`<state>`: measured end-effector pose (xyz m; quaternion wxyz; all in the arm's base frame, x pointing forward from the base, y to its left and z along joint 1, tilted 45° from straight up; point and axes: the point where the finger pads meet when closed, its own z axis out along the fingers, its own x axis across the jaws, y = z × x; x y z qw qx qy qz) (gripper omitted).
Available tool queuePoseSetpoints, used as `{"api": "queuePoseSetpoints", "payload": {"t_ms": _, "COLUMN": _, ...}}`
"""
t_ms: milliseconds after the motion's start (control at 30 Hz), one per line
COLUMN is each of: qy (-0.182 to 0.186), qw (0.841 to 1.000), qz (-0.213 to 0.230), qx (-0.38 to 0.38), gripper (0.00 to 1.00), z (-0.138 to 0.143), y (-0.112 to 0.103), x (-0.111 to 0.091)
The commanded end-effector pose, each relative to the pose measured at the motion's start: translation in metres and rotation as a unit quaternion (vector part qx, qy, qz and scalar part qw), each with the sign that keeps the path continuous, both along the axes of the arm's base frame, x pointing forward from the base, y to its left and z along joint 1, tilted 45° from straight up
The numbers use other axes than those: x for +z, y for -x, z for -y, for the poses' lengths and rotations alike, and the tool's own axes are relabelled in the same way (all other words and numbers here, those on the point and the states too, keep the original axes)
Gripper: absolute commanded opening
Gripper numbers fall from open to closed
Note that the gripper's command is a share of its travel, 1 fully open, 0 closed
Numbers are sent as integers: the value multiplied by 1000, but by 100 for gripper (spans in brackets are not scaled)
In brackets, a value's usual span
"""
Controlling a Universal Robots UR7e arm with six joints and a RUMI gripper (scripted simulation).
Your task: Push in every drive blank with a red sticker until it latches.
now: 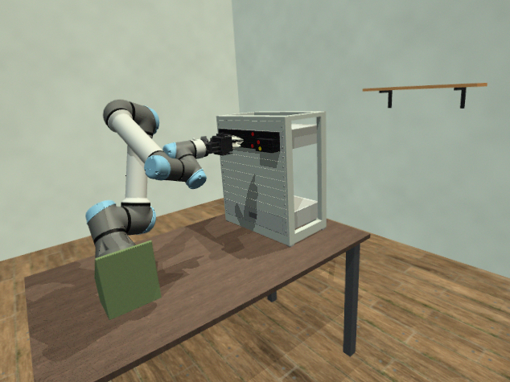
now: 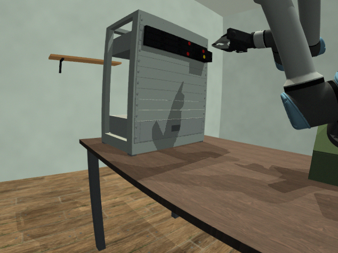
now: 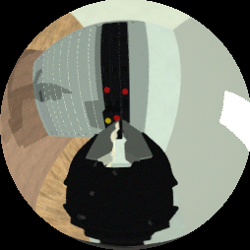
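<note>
The grey rack (image 1: 255, 186) (image 2: 169, 95) (image 3: 64, 74) stands upright on the table, with black drive blanks (image 1: 272, 140) (image 2: 166, 38) (image 3: 114, 54) across its upper front. Three red stickers show: an upper one (image 1: 252, 134) (image 2: 189, 43) (image 3: 125, 92), a lower one (image 1: 252, 145) (image 2: 187, 54) (image 3: 106, 90) and one farther right (image 1: 257, 142) (image 2: 203, 51) (image 3: 116, 118). A yellow sticker (image 1: 259, 149) (image 2: 204, 56) (image 3: 107, 120) sits just below the right one. The blanks at the lower right stick out. My gripper (image 1: 242, 140) (image 2: 212, 45) (image 3: 120, 120) is shut and empty, in front of the blanks, apparently not touching.
The table (image 1: 204, 288) (image 2: 214, 190) carries the rack near its far end. A green block (image 1: 129, 280) (image 2: 322, 165) is at the arm's base. A wooden wall shelf (image 1: 425, 87) (image 2: 81, 59) is behind the rack.
</note>
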<state>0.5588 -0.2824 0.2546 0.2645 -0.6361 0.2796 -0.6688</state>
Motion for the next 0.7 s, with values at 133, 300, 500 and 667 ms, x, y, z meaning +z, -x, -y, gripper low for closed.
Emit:
{"api": "queuePoseSetpoints", "payload": {"t_ms": 133, "qy": 2, "qw": 1000, "qz": 4, "qx": 1, "gripper": 0, "z": 30, "y": 4, "x": -40}}
{"api": "queuePoseSetpoints", "payload": {"t_ms": 300, "qy": 2, "qw": 1000, "qz": 4, "qx": 1, "gripper": 0, "z": 33, "y": 5, "x": -45}}
{"api": "queuePoseSetpoints", "payload": {"t_ms": 500, "qy": 2, "qw": 1000, "qz": 4, "qx": 1, "gripper": 0, "z": 34, "y": 5, "x": -46}}
{"api": "queuePoseSetpoints", "payload": {"t_ms": 667, "qy": 2, "qw": 1000, "qz": 4, "qx": 1, "gripper": 0, "z": 35, "y": -6, "x": -46}}
